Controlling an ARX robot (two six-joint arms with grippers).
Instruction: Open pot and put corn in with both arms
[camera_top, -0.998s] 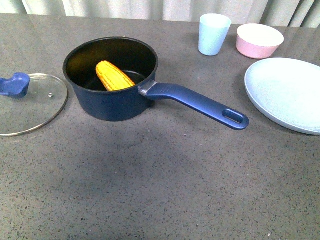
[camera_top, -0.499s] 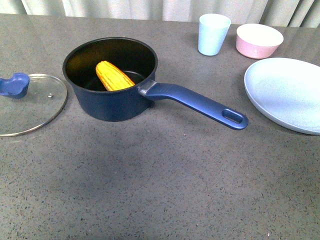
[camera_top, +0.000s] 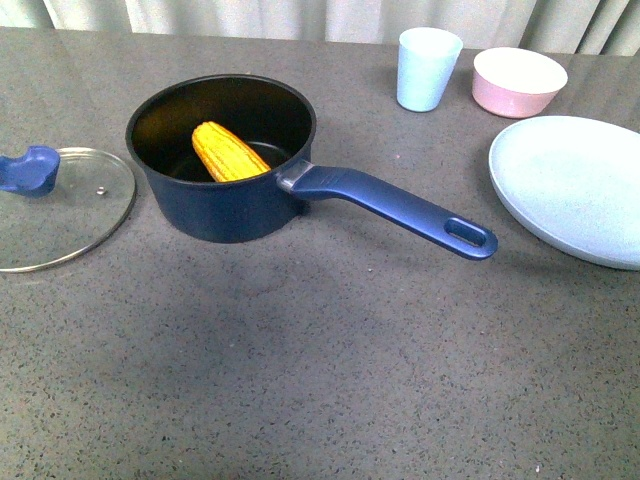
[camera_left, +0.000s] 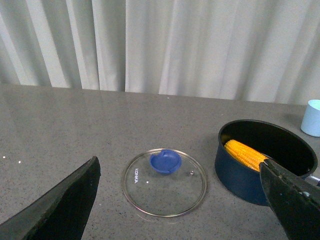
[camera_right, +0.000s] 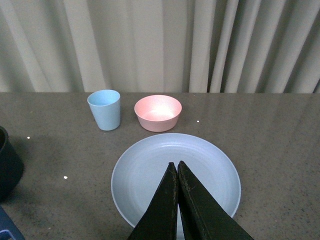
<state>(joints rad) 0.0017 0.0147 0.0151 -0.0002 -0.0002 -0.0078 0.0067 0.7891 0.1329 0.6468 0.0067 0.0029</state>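
The navy pot (camera_top: 225, 190) stands open left of centre, its long blue handle (camera_top: 400, 208) pointing right. The yellow corn (camera_top: 228, 153) lies inside it, leaning on the wall. Both show in the left wrist view, pot (camera_left: 240, 175) and corn (camera_left: 245, 154). The glass lid (camera_top: 50, 215) with its blue knob (camera_top: 30, 170) lies flat on the table left of the pot. No arm shows in the front view. My left gripper (camera_left: 180, 172) is open and empty, raised over the lid (camera_left: 165, 182). My right gripper (camera_right: 177, 165) is shut and empty, above the plate (camera_right: 150, 170).
A light blue plate (camera_top: 575, 185) lies at the right edge. A light blue cup (camera_top: 428, 68) and a pink bowl (camera_top: 518, 80) stand at the back right. Pale curtains hang behind the grey table.
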